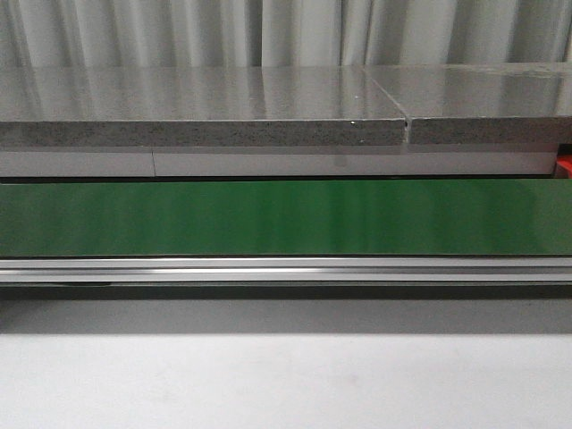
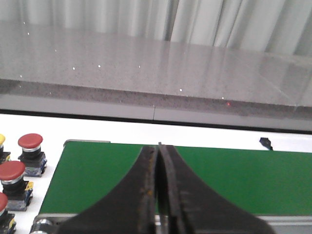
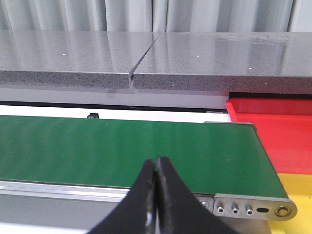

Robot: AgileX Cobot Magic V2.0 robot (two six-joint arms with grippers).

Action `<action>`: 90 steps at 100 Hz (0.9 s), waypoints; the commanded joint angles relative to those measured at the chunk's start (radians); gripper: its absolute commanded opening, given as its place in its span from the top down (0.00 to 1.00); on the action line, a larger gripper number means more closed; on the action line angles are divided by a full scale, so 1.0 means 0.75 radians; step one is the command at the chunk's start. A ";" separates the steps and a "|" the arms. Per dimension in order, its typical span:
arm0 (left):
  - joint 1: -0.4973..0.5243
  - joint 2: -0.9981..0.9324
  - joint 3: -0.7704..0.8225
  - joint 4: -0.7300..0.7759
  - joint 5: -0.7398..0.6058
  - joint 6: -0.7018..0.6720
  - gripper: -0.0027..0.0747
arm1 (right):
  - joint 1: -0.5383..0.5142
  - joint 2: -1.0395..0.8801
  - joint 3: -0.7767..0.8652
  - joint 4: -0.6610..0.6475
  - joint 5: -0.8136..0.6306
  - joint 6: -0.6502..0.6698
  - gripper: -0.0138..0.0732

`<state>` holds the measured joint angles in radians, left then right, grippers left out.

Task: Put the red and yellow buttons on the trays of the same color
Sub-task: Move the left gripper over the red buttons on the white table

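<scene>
We've got both grippers squeezed fully together with nothing in them: the left gripper [image 2: 157, 185] has its two dark fingers meeting in a thin seam, and the right gripper [image 3: 156, 195] looks the same, tips touching. Both arms sit low and level, pointing across the green conveyor belt [image 1: 286, 217] toward the grey speckled counter [image 1: 268, 103] behind it, though neither arm shows up in the front view. Off the belt's left end, at about 9 o'clock from the left gripper, we see a little cluster of red buttons [image 2: 30, 141] standing upright on the white table [image 2: 48, 131], with a sliver of a yellow button [image 2: 1, 139] at the frame edge. Past the belt's right end, around 2 o'clock from the right gripper, sits the red tray [image 3: 278, 131], and the yellow tray [image 3: 297, 187] touches it on the nearer side. Both trays look empty in the part we can see.
</scene>
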<state>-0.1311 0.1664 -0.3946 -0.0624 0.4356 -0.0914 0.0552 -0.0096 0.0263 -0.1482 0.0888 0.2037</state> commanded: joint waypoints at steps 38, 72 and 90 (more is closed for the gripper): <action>-0.012 0.427 -0.418 -0.022 0.338 -0.013 0.99 | -0.002 -0.021 -0.013 -0.011 -0.106 -0.002 0.98; -0.012 0.486 -0.418 -0.023 0.368 -0.013 0.90 | -0.002 -0.021 -0.013 -0.011 -0.106 -0.002 0.92; -0.012 0.486 -0.418 -0.023 0.408 -0.013 0.41 | -0.002 -0.021 -0.013 -0.011 -0.106 -0.002 0.92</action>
<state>-0.1311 0.5193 -0.6723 -0.0672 0.7904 -0.0914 0.0552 -0.0096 0.0263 -0.1482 0.0888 0.2037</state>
